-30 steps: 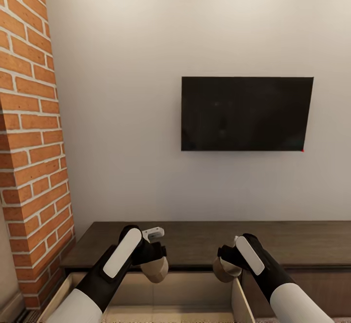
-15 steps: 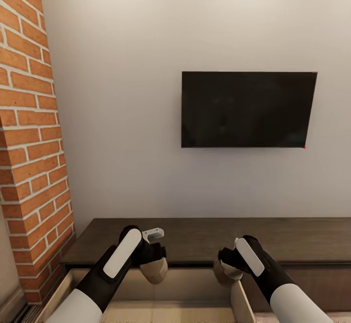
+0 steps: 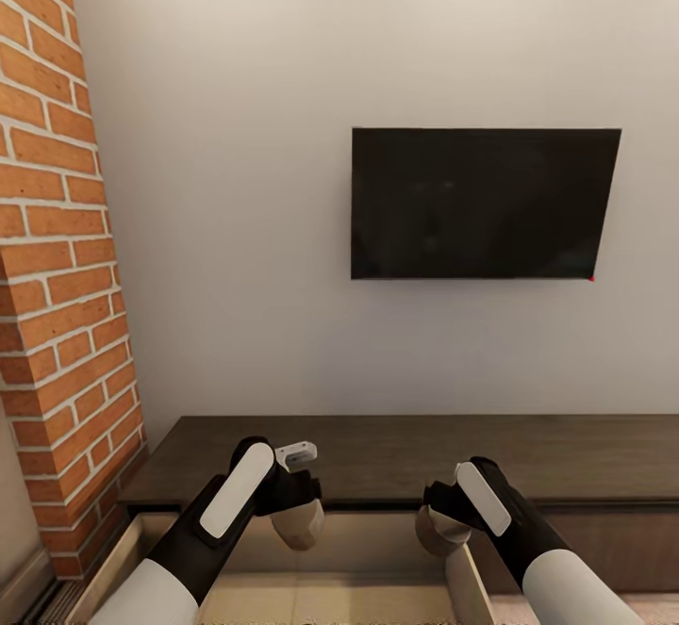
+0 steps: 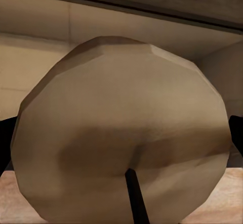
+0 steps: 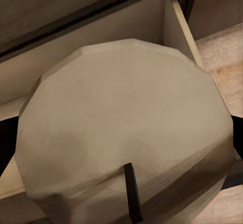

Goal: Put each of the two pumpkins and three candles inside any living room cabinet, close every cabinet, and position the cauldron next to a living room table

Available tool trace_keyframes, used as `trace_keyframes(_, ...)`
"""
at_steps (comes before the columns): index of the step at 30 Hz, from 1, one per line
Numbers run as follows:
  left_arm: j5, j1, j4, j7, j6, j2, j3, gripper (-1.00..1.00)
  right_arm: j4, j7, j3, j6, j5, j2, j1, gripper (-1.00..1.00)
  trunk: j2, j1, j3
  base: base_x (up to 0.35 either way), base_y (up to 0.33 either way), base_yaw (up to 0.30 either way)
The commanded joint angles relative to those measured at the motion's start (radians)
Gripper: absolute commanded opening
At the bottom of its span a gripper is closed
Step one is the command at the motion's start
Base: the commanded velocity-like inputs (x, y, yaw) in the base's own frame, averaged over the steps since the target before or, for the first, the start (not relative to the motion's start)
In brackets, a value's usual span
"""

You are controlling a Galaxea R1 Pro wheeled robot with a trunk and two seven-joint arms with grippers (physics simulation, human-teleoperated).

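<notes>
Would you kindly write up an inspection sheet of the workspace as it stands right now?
Surface: cabinet top bare, dark brown wood.
Job's things: one beige candle in the left claw, a second candle in the right claw; both hang over the open drawer, whose pale interior is visible.
Clutter: nothing seen.
Grippers: left claw shut on its candle; right claw shut on its candle.
Cables: nothing seen.
Surroundings: black wall screen above the cabinet, brick column on the left, wooden floor beside the drawer.
</notes>
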Motion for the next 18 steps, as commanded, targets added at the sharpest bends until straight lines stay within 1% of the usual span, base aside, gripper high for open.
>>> trace_keyframes(1,0.009,-0.001,-0.001,0.010,0.001,0.000,-0.001,-1.00,-0.001,-0.010,0.005,0.000,-0.010,-0.001,-0.001,-1.00,-0.001,0.000,-0.003,0.000,0.000,0.000)
trace_keyframes(18,0.009,-0.001,-0.001,0.010,0.000,-0.001,-0.001,-1.00,-0.001,-0.010,0.005,0.000,-0.012,-0.001,-0.001,-1.00,-0.001,0.000,-0.031,0.000,0.000,0.000)
